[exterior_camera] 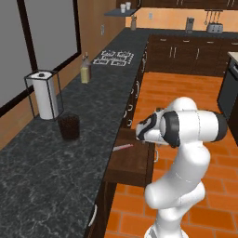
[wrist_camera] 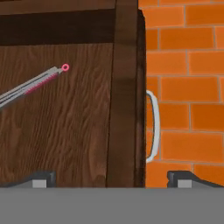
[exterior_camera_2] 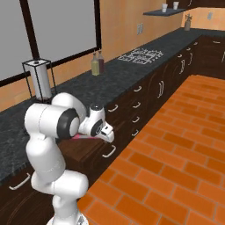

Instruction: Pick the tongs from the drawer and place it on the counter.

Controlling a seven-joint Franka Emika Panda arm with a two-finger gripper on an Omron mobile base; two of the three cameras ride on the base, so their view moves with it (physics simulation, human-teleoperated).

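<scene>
The dark brown drawer (exterior_camera: 132, 162) stands pulled out from under the black marbled counter (exterior_camera: 56, 176). On its wooden floor (wrist_camera: 74, 131) lie the thin pink tongs (wrist_camera: 33, 85), slanted, with a small pink ring at one end; they also show as a pink sliver, the tongs (exterior_camera: 123, 148) and tongs (exterior_camera_2: 81, 137). My gripper (wrist_camera: 113, 178) hovers above the drawer's front panel (wrist_camera: 127, 96) and its curved silver handle (wrist_camera: 153, 127), open, with the fingertips (wrist_camera: 43, 178) wide apart and nothing between them. The tongs lie to one side of it, untouched. The hand (exterior_camera_2: 105, 131) points down over the drawer.
On the counter stand a dark cup (exterior_camera: 69, 126), a paper towel roll in a wire holder (exterior_camera: 44, 95) and a bottle (exterior_camera: 85, 69); a cooktop (exterior_camera: 114, 58) lies farther back. Orange tiled floor (exterior_camera_2: 176, 154) runs beside the cabinets.
</scene>
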